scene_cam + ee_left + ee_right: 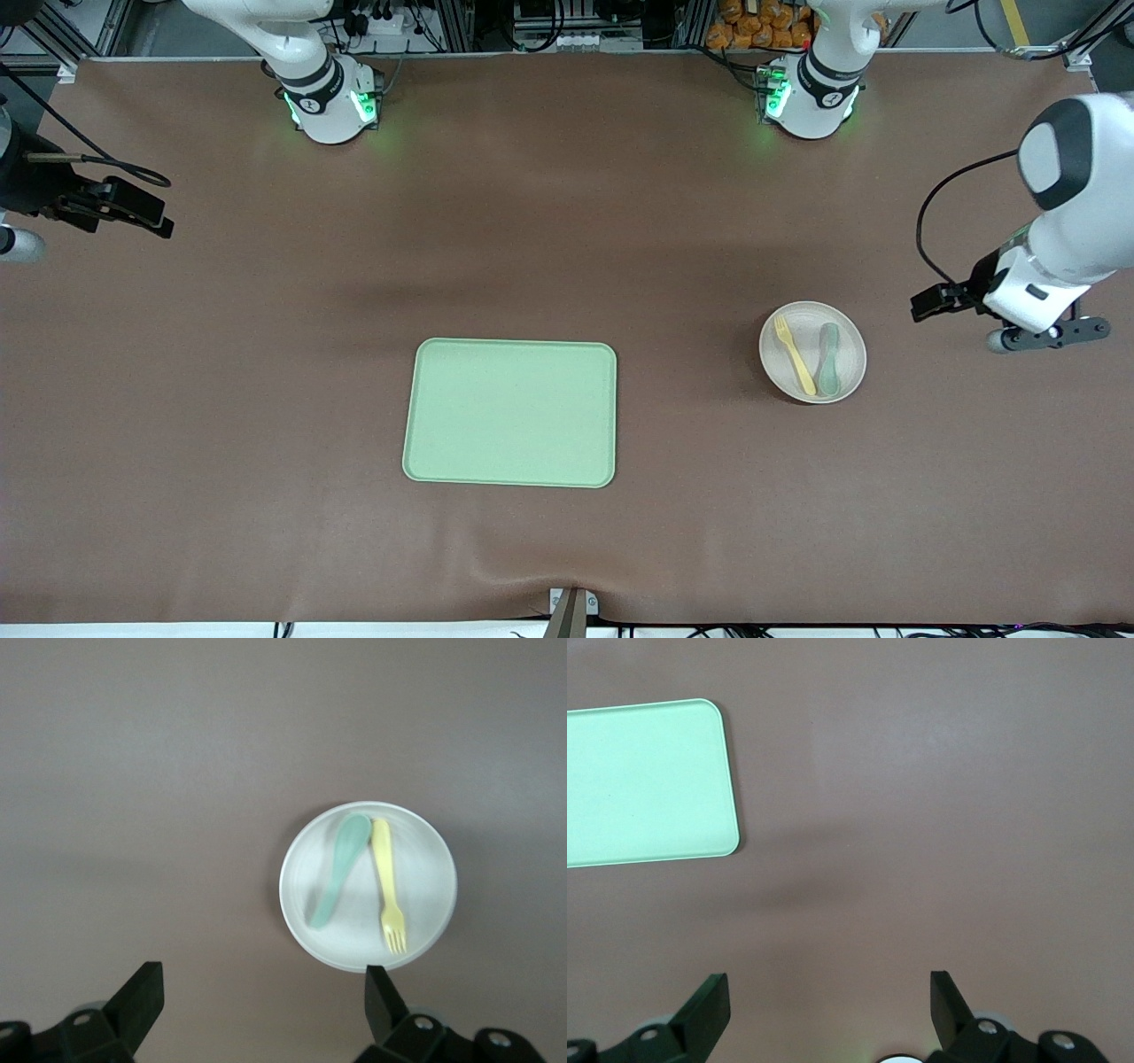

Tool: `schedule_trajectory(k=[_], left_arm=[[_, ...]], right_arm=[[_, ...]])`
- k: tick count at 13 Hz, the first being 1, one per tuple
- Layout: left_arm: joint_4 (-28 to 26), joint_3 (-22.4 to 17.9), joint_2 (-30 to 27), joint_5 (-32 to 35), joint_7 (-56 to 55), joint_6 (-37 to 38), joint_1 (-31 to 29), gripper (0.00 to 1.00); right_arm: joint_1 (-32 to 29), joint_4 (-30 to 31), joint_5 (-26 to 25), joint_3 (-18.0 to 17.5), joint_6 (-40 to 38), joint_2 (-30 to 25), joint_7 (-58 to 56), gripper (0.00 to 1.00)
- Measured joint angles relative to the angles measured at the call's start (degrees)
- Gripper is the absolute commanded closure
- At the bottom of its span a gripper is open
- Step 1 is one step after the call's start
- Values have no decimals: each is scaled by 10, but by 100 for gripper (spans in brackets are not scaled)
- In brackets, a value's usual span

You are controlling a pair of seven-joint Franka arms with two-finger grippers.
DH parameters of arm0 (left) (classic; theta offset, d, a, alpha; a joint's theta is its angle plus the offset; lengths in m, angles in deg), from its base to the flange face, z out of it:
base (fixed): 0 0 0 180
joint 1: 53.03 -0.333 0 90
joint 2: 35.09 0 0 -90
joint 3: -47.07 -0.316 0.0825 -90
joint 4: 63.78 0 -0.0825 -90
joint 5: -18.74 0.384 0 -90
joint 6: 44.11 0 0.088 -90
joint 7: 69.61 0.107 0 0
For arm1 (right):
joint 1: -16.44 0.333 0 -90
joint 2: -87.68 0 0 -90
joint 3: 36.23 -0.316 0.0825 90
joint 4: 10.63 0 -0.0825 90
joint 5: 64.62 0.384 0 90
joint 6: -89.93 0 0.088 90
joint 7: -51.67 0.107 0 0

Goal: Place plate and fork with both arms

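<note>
Wrist views: both jaws wide, empty.

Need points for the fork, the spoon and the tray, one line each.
fork (795,355): front view, middle of its yellow handle.
spoon (338,873): left wrist view, middle of its grey-green handle.
tray (510,413): front view, bare centre of its light green floor.

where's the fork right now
In the front view the fork lies on the plate beside the spoon, toward the left arm's end of the table.
</note>
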Motion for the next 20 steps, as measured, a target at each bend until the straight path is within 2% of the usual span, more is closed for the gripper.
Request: schedule_trajectory(k=[2,4,7,9,11,14,17,20], left_arm=[[-34,0,26,0,8,-44,-17,0],[-39,1,59,0,9,-63,-19,0],[-43,6,99,0,9,-103,-19,17],[-51,7,118,-9,9,-132,-18,20],[-56,7,141,-21,9,-154,-18,28],[-57,7,166,-59,9,-163,-18,36],[-57,9,186,-66,9,-180,-18,41],[-57,10,196,-66,9,-182,-18,66]], right_arm=[[0,0,0,0,0,0,0,0],[0,0,0,0,-1,0,0,0],[0,0,0,0,-2,0,0,0],[0,0,0,0,-5,0,0,0],[0,0,0,0,-5,0,0,0],[0,0,0,0,-6,0,0,0],[0,0,0,0,-6,0,0,0],[0,0,0,0,-6,0,0,0]])
